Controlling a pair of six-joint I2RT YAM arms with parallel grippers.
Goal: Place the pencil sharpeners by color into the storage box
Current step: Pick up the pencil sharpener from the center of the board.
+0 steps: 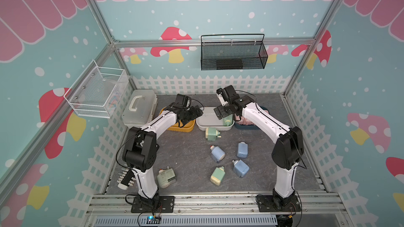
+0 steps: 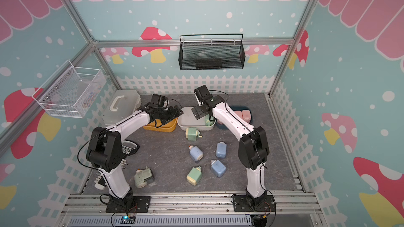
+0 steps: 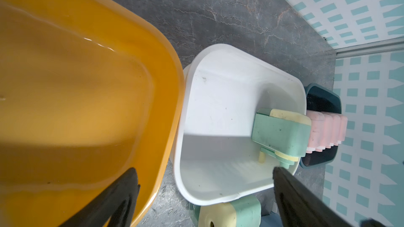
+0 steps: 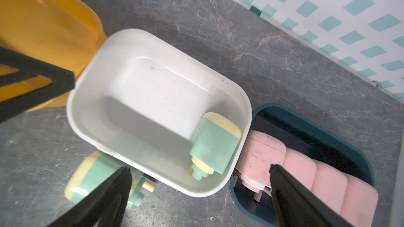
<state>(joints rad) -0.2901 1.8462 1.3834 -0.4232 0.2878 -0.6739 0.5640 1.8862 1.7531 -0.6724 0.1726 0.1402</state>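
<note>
Though poised at the tabletop's (image 1: 188,149) far edge, grip nothing: left hand (image 3: 204,170), right hand (image 4: 200,168) spread wide. Spot one green sharpener (image 4: 215,149) in white tray (image 4: 153,88), pink sharpeners (image 4: 306,171) in blue tray (image 4: 310,134), six loose sharpeners (image 1: 217,153) on tabletop.

Pink sharpeners (image 4: 306,171) rowed in blue bin (image 4: 295,125); one green sharpener (image 4: 215,147) in white bin (image 4: 153,79); three blue sharpeners (image 1: 217,153), three green units (image 1: 217,175) loose on desk (image 1: 185,153).

Left gripper (image 1: 195,112) covers most of the yellow bin (image 1: 185,128) below it. Beside the right gripper (image 1: 221,114), the right arm (image 1: 262,119) blocks the dark blue bin (image 1: 247,127); pink sharpeners (image 1: 243,121) barely peek out. Left wrist view clips a green sharpener (image 3: 231,212) at its edge.
</note>
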